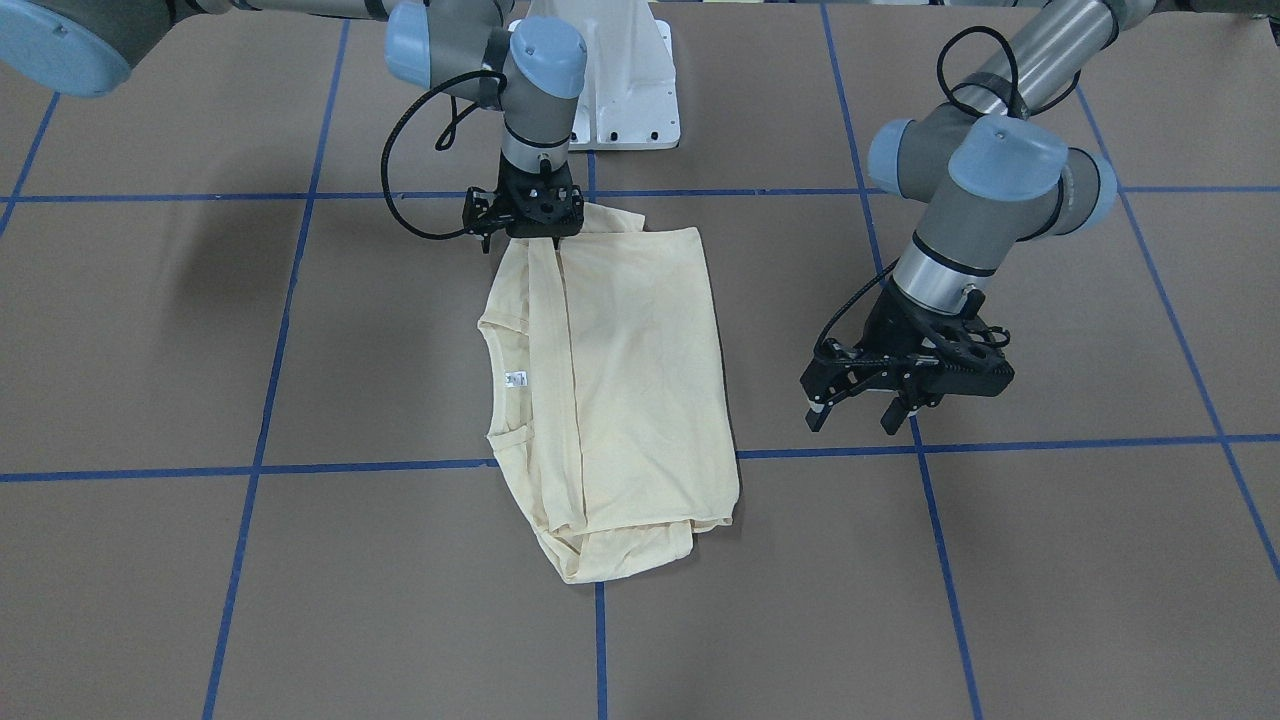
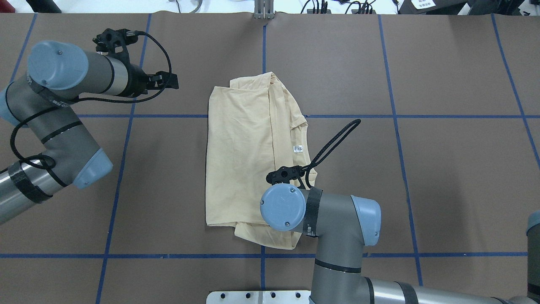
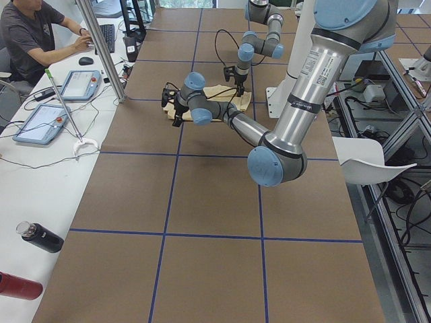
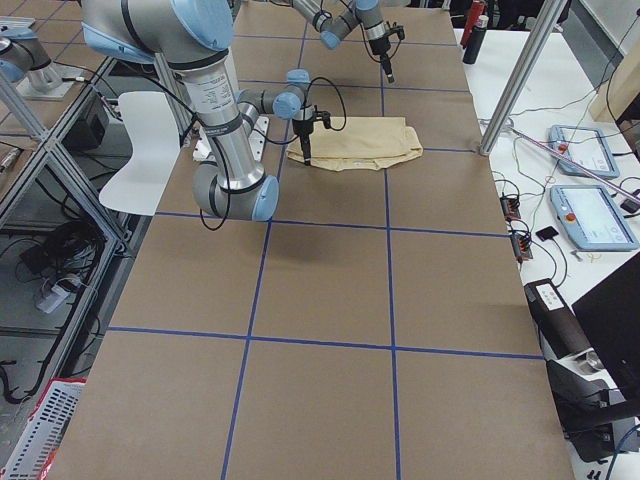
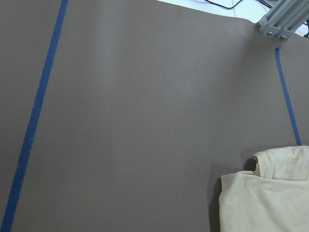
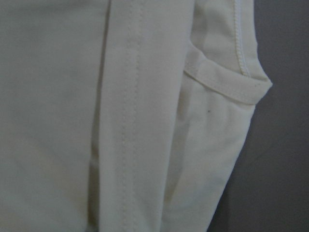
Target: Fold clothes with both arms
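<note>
The pale cream-yellow shirt lies folded lengthwise on the brown table, flat, with its small white neck label showing. In the overhead view the shirt sits in the middle of the table. My right gripper points straight down at the shirt's corner nearest the robot, fingers spread, open. Its wrist view is filled with the cloth and a hem seam. My left gripper hangs open above bare table, well to the side of the shirt. In the left wrist view only the shirt's far corner shows.
The white pedestal base stands just behind the shirt. Blue tape lines divide the table into squares. A person sits at a side bench with tablets and bottles beyond the table's far edge.
</note>
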You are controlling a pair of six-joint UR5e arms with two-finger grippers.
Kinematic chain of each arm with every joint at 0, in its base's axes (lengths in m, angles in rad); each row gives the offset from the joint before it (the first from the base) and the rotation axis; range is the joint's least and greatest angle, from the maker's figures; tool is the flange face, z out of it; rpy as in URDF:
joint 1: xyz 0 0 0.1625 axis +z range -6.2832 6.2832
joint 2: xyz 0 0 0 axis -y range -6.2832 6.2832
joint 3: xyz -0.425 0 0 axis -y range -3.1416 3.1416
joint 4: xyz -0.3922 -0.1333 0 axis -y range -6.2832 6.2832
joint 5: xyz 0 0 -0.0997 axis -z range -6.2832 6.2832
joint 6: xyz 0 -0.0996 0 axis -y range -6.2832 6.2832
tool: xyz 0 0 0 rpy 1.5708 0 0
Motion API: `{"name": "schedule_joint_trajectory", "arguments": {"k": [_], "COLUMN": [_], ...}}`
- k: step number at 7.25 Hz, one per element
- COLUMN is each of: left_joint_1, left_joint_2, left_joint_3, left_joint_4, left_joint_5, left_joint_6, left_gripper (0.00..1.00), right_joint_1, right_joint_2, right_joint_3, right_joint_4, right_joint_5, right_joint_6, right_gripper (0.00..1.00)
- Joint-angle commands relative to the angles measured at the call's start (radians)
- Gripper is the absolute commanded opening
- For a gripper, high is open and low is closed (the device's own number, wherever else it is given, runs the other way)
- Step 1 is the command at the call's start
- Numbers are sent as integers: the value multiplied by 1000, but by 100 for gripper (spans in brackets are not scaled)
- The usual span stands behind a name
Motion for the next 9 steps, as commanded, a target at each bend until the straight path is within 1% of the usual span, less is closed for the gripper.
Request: {"name": "schedule_joint_trajectory", "arguments": {"k": [1, 6, 9], "left_joint_1": [4, 6, 9], "left_joint_2": [0, 0, 0], "left_joint_3": [1, 1, 3], "left_joint_4": [0, 0, 0], "left_joint_5": [0, 0, 0], "left_joint_6": [0, 0, 0], "left_gripper": [100, 100, 100], "right_joint_1": [26, 69, 75], "right_joint_2": [-17, -31, -98], "right_joint_3": [29, 31, 57], "right_joint_4": [1, 1, 6], "right_joint_5": [9, 12, 11], "right_joint_6": [-13, -48, -48], "right_gripper": [100, 100, 100]}}
